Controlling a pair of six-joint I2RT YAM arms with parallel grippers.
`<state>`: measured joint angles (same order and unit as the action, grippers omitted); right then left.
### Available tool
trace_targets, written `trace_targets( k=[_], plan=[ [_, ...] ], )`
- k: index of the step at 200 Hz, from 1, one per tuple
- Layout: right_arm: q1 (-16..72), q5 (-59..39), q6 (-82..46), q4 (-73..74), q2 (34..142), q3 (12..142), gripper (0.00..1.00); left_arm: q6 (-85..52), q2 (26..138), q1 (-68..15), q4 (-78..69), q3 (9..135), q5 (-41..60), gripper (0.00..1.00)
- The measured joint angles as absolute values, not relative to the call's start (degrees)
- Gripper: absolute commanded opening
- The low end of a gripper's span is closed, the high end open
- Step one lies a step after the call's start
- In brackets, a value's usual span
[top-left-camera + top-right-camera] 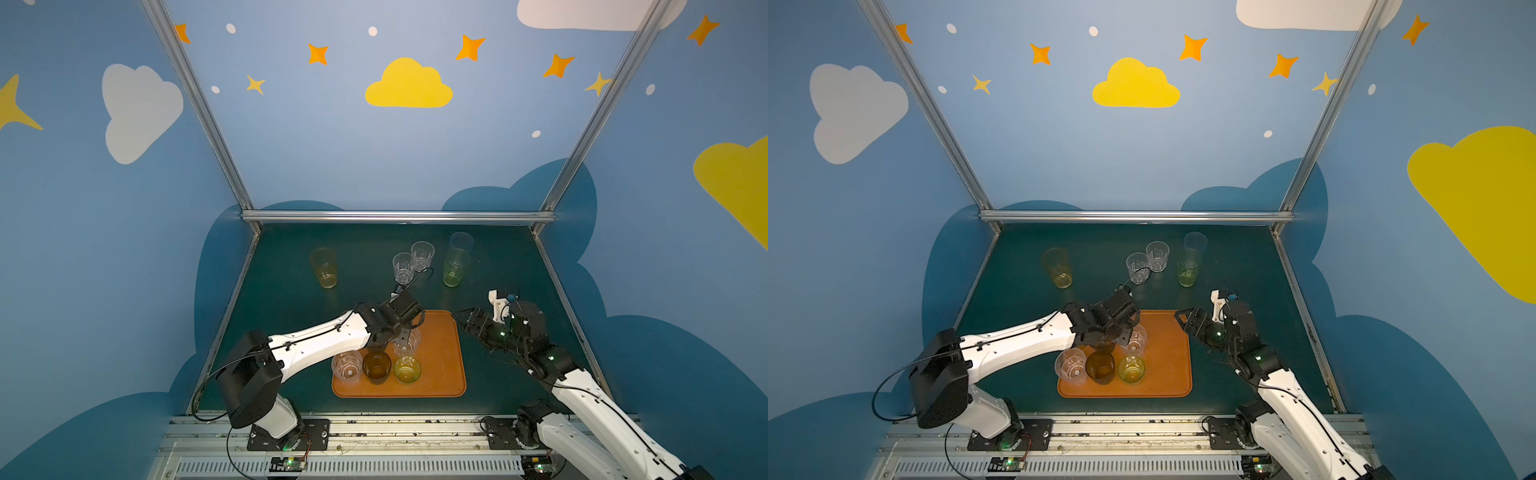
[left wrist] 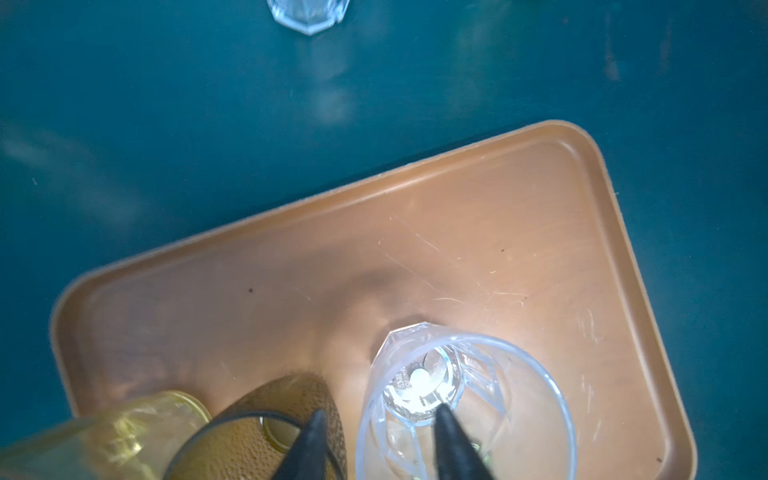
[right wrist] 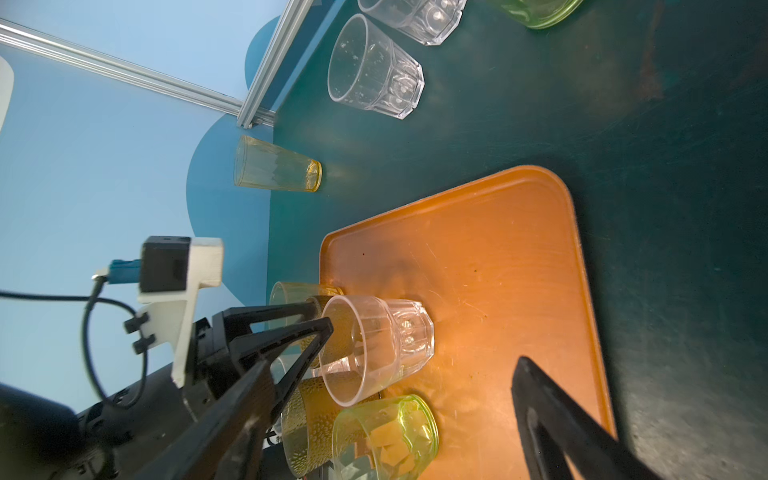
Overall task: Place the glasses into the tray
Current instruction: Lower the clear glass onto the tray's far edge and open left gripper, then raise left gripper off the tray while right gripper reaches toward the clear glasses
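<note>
The orange-brown tray [image 1: 440, 365] lies at the front middle of the table. In it stand a clear glass [image 1: 347, 366], a dark brown glass [image 1: 377, 367], a yellow-green glass [image 1: 407, 369] and, behind them, another clear glass [image 1: 409, 340]. My left gripper [image 1: 405, 332] hangs over that rear clear glass [image 2: 478, 374] and is open. One finger [image 2: 451, 440] is inside the rim and the other is outside, over the brown glass [image 2: 249, 440]. At the tray's right edge my right gripper [image 1: 463, 322] is open and empty.
On the table behind the tray stand a tall amber glass [image 1: 324, 268], two short clear glasses [image 1: 404, 268] [image 1: 422, 255], a tall green glass [image 1: 456, 270] and a tall greyish-clear glass [image 1: 461, 244]. An amber glass [image 3: 291, 295] shows behind the left gripper's fingers.
</note>
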<state>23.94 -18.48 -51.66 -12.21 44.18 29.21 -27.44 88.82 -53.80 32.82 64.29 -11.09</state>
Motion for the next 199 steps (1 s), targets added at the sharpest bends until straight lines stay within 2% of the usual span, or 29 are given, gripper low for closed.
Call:
trace_targets(
  k=[16, 33, 39, 117, 199],
  plan=[
    [23.8, -18.4, -51.6, -12.2, 44.4, 29.2, 0.88, -27.1, 88.5, -53.8, 32.5, 64.3, -11.2, 0.68],
    [23.7, -18.1, -51.6, -12.3, 44.8, 29.2, 0.88, -27.1, 88.5, -53.8, 32.3, 64.5, -11.4, 0.94],
    [23.7, -18.0, -51.6, -12.3, 45.1, 29.2, 0.89, -26.9, 88.5, -53.8, 32.3, 64.6, -11.5, 1.0],
    [23.7, -16.7, -51.4, -15.5, 49.8, 32.0, 0.88, -26.9, 84.7, -53.3, 31.2, 66.1, -16.7, 1.0],
    [23.7, -17.0, -50.5, -17.0, 57.1, 38.4, 0.88, -28.0, 75.5, -47.2, 25.9, 58.0, -15.7, 1.0]
  ],
)
